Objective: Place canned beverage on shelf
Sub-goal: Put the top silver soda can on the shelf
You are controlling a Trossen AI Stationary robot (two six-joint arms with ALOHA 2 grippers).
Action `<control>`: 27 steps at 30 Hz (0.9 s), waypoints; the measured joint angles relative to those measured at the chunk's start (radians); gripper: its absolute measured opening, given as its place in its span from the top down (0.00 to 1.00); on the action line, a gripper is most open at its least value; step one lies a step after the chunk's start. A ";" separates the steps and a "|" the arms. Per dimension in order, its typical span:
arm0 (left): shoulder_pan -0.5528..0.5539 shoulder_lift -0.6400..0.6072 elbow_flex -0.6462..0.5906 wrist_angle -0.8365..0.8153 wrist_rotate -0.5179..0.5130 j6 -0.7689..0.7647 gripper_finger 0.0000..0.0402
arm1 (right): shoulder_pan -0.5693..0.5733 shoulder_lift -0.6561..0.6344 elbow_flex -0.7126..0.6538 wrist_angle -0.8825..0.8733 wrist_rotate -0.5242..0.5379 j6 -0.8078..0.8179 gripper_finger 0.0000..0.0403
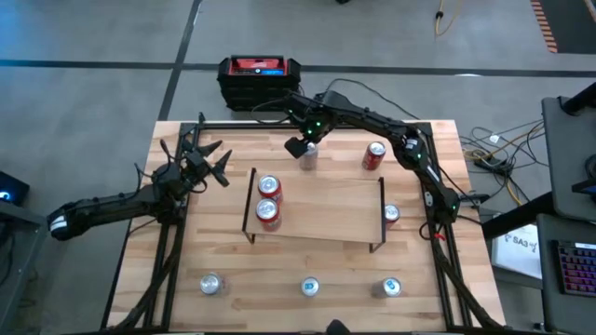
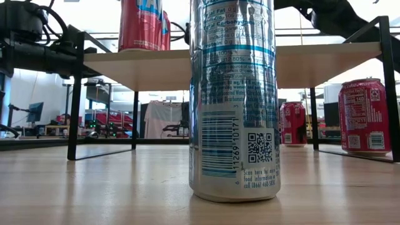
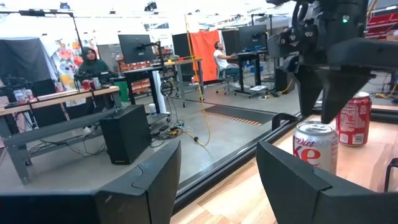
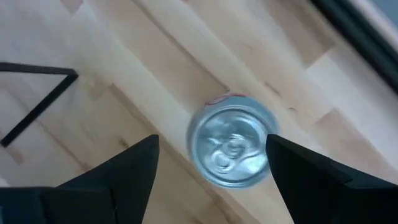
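Here, from left to right:

Left gripper (image 1: 207,160): it waits over the left part of the table (image 1: 186,261), well apart from every can; its fingers (image 3: 143,183) stand apart and there is nothing between them.

Shelf (image 1: 321,209): the low wood board on thin black legs stands in the middle of the table. Two red cans (image 1: 268,200) stand upright on its left end, one just beside the other. The rest of the board is bare.

Silver can (image 1: 308,156): this Diet Coke can stands upright on the table just behind the shelf, not on it. The pull tab is flat, so it looks closed; what is inside I cannot tell.

Right gripper (image 1: 305,141): it hangs directly over the silver can, pointing down. In the right wrist view the two fingers (image 4: 134,168) are spread on both sides of the can top (image 4: 233,148), with a gap on the left side, so they do not hold it.

Red can behind (image 1: 374,154): upright on the table, near the silver can, to the right of it.

Red can at shelf end (image 1: 391,214): upright on the table just beside the right legs of the shelf.

Front row (image 1: 309,287): three silver cans stand upright along the near edge, well apart from each other.
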 joint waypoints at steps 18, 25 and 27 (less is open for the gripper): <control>0.000 0.000 0.000 0.000 0.000 0.000 0.51 | -0.001 0.038 0.001 -0.036 0.048 -0.003 0.29; 0.000 0.000 0.000 0.000 0.000 0.000 0.51 | -0.002 0.047 0.000 -0.036 0.047 -0.011 0.29; 0.000 0.000 0.000 0.000 0.000 0.000 0.51 | -0.002 0.047 0.000 -0.036 0.047 -0.011 0.29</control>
